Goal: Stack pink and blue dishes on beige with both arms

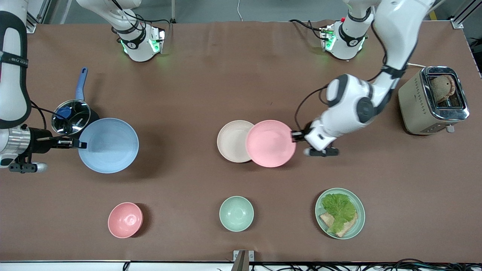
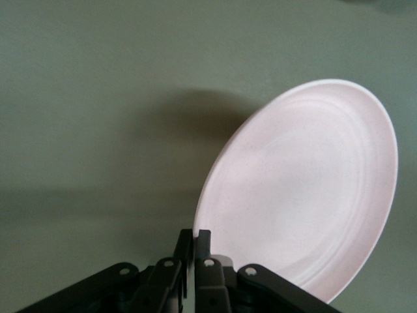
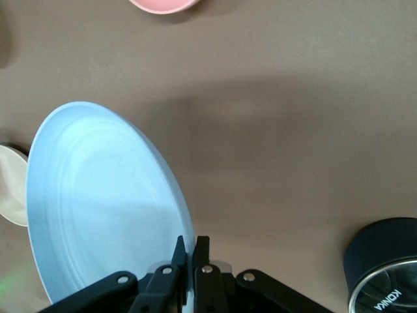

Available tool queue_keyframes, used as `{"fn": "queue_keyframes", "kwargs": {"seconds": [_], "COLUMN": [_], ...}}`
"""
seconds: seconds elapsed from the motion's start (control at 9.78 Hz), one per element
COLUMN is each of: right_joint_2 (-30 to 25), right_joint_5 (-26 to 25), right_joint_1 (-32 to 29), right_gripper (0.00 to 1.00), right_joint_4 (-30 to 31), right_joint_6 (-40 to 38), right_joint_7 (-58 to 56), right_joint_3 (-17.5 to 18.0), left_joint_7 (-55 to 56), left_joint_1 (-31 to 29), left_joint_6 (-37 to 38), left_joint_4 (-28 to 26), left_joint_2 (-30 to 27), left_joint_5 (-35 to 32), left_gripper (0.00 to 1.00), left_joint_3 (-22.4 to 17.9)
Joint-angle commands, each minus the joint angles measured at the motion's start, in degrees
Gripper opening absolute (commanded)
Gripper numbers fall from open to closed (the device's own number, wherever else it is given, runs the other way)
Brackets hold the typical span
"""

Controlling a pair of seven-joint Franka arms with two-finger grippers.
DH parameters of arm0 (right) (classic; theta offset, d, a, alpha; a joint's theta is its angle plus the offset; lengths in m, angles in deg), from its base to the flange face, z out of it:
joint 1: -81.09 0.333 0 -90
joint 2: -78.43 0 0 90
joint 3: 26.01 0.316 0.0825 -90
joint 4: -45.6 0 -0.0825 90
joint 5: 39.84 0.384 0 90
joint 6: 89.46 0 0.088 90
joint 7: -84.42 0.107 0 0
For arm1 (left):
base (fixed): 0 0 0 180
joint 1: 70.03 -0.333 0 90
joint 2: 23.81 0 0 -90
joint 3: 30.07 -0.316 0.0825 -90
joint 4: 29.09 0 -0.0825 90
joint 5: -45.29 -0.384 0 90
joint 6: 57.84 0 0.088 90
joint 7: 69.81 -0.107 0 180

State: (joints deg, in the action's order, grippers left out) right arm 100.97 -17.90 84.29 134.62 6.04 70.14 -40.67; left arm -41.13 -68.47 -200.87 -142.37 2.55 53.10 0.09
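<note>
The pink plate (image 1: pixel 270 143) hangs above the table, partly over the beige plate (image 1: pixel 234 141) lying in the middle of the table. My left gripper (image 1: pixel 295 135) is shut on the pink plate's rim; the left wrist view shows the pink plate (image 2: pixel 306 189) pinched by my left gripper (image 2: pixel 195 238). The blue plate (image 1: pixel 108 145) is held up at the right arm's end of the table, with my right gripper (image 1: pixel 80 144) shut on its rim. In the right wrist view the blue plate (image 3: pixel 104 202) sits between the closed jaws of my right gripper (image 3: pixel 193 244), and an edge of the beige plate (image 3: pixel 12 186) shows.
A dark pot (image 1: pixel 71 116) with a blue handle stands beside the blue plate. A small pink bowl (image 1: pixel 125 219), a mint-green bowl (image 1: pixel 236 213) and a green plate with lettuce and bread (image 1: pixel 340 213) lie near the front edge. A toaster (image 1: pixel 433 99) stands at the left arm's end.
</note>
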Motion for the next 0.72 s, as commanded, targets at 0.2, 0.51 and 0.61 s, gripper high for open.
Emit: {"fn": "queue_keyframes", "kwargs": {"seconds": [0.2,0.51,0.61], "right_joint_2": [-2.0,-3.5,-3.4], "right_joint_5": [-1.5,-1.5,-1.5], "right_joint_1": [3.9,4.8,4.9], "right_gripper": [0.01,0.01,0.01], "right_joint_4": [1.6,6.9,8.1], "right_joint_6": [1.2,6.6,8.2], "right_joint_7": [2.0,4.2,6.9], "right_joint_3": [4.4,7.6,9.6], "left_joint_7": [28.6,35.1,35.1], "left_joint_1": [2.5,4.3,4.1], "left_joint_6": [-5.0,-4.7,-3.1], "left_joint_4": [4.4,5.4,5.3], "left_joint_2": [12.0,12.0,10.1], "left_joint_5": [-22.7,-26.7,-27.1], "left_gripper": [0.12,0.98,1.00], "left_joint_3": [5.9,6.1,6.1]}}
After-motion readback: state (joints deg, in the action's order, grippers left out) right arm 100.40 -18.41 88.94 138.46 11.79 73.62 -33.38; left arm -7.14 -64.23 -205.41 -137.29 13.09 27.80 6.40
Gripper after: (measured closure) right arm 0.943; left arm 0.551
